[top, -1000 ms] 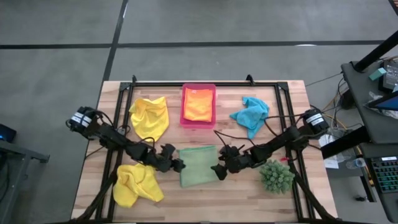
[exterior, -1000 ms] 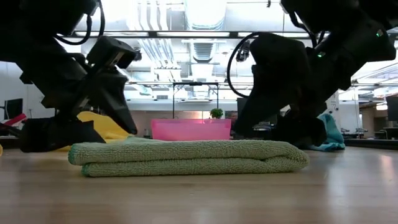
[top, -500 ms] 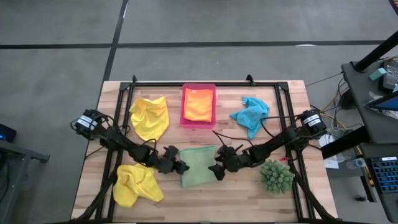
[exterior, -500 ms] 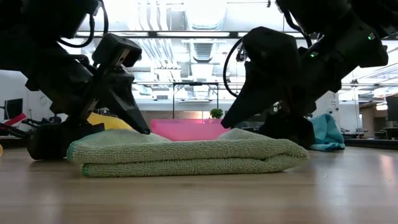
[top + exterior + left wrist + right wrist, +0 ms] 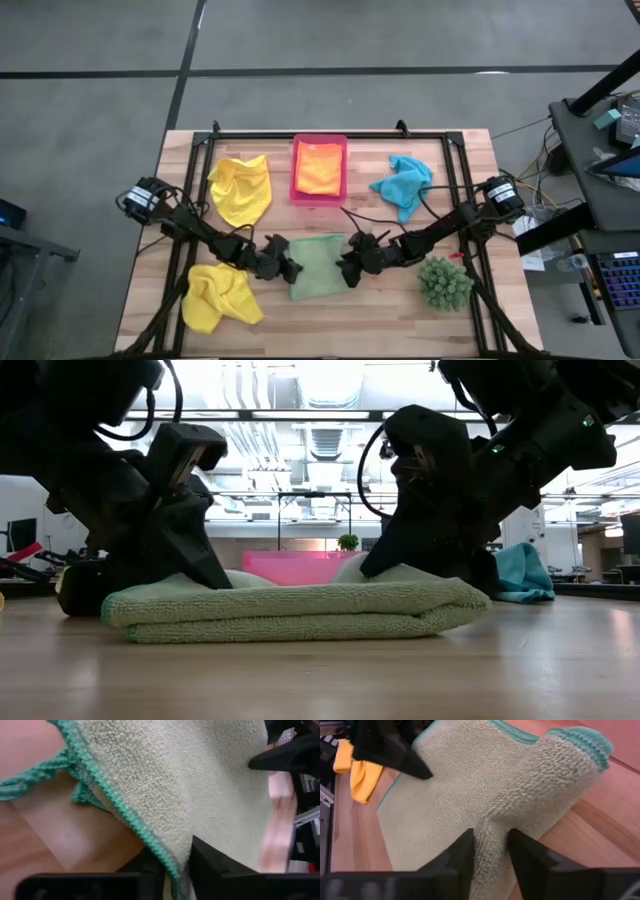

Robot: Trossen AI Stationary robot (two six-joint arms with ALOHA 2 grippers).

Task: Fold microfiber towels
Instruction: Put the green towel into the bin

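Left gripper [image 5: 288,268]: you have it pinched on the left edge of the green towel [image 5: 319,265]; in the left wrist view the fingers [image 5: 210,865] clamp the towel's teal-stitched hem between them.
Right gripper [image 5: 349,268]: you have it closed on the towel's right edge; the right wrist view shows a raised ridge of pile squeezed between its fingers [image 5: 522,855].
Green towel: it lies folded on the table [image 5: 390,320] near the front middle, between your two grippers; the low view shows two layers, bunched up at each end where the fingers bite.
Tray [image 5: 295,165]: pink, behind the green towel, with the orange towel [image 5: 319,168] lying flat inside.
Yellow towels: one [image 5: 242,187] is spread left of the tray; the other [image 5: 218,296] is crumpled at the front left, near your left arm.
Blue towel [image 5: 402,185]: rumpled, right of the tray.
Plant [image 5: 444,283]: at the front right, just beside your right arm.
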